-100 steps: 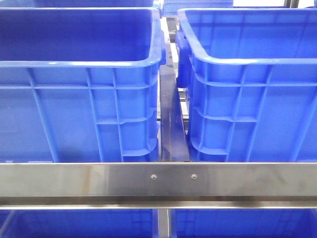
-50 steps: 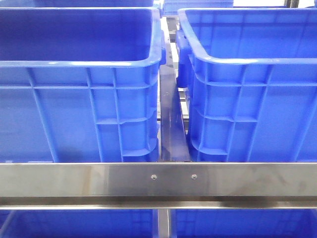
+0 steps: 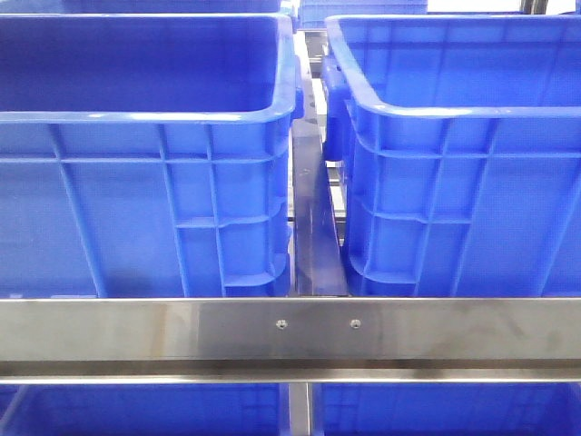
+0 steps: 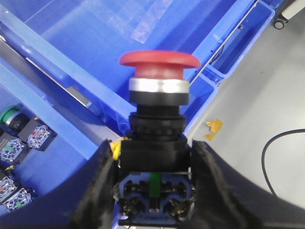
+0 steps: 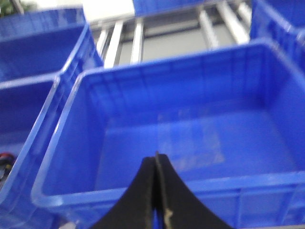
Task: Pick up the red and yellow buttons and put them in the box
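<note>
- Red domed push button with black body point(image 4: 157, 138) was clamped in left gripper point(image 4: 153, 191), held above large blue ribbed plastic crate point(image 4: 95, 52).
- Right gripper point(image 5: 156, 191) was seen pressed together, nothing held, over another blue crate point(image 5: 190, 124).

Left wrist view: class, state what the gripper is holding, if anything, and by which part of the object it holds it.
The left gripper is shut on the red button assembly, clamping the black body below the red cap, which stands clear above the fingers.
</note>
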Available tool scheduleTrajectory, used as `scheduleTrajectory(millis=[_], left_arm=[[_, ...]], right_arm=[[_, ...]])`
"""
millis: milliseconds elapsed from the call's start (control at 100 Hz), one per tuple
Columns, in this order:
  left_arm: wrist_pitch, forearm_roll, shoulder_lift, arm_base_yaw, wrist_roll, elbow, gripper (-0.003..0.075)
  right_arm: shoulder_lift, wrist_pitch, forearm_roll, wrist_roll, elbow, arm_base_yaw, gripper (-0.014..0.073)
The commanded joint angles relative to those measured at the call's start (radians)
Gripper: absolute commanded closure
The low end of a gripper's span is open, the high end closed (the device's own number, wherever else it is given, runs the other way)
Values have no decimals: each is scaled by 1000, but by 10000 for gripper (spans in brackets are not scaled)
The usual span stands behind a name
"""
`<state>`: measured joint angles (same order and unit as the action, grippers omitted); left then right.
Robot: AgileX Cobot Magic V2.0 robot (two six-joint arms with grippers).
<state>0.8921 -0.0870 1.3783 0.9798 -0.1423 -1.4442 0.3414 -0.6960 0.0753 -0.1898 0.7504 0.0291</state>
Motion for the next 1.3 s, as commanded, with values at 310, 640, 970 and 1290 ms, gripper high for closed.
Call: scheduleTrajectory(millis=[310, 640, 970, 1290], left_arm=[[-70, -5, -31, 6, 1, -29, 739], [-70, -5, -31, 6, 1, -29, 739], [-70, 0, -31, 6, 1, -29, 739], [-70, 0, -31, 6, 1, -29, 739]], right_arm=[[148, -15, 166, 1, 38, -5, 314], [166, 40, 499, 92, 38, -5, 32], [383, -27, 1174, 604, 39, -5, 32], [603, -173, 1474, 832, 43, -3, 32]])
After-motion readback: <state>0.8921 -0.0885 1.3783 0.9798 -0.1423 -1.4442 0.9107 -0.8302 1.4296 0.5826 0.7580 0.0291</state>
